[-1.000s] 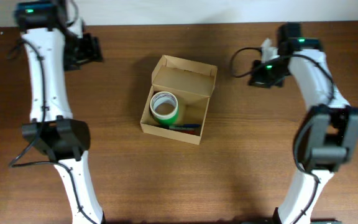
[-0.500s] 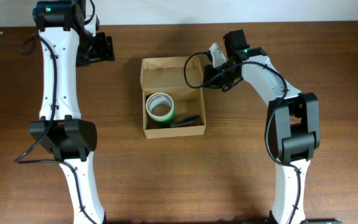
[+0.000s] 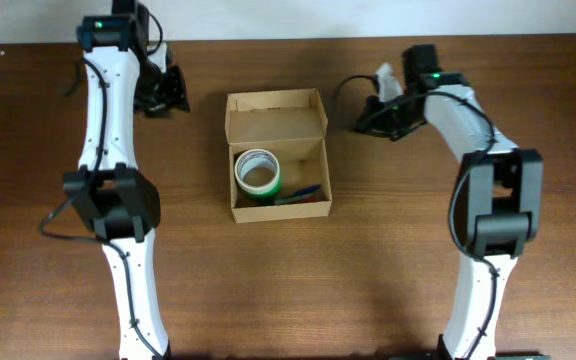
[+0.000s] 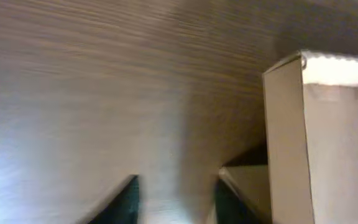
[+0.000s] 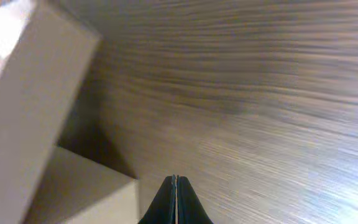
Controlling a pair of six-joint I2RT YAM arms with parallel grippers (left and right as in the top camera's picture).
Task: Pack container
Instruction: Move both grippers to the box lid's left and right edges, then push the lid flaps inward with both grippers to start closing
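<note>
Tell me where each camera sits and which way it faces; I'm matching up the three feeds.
Overhead: above the table, looking straight down at the open box; both arms show, left gripper and right gripper flanking it.
Left wrist: low on the left arm, facing table and the box's outer wall; its two parted fingers show.
Right wrist: low, facing table and the box; its closed fingers show.
Shared: both wrist views catch the box.

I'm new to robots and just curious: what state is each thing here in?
box, open, flap up
tape roll, lying flat in box
pen, lying in box beside roll
left fingers, apart, empty
right fingers, shut, empty
</note>
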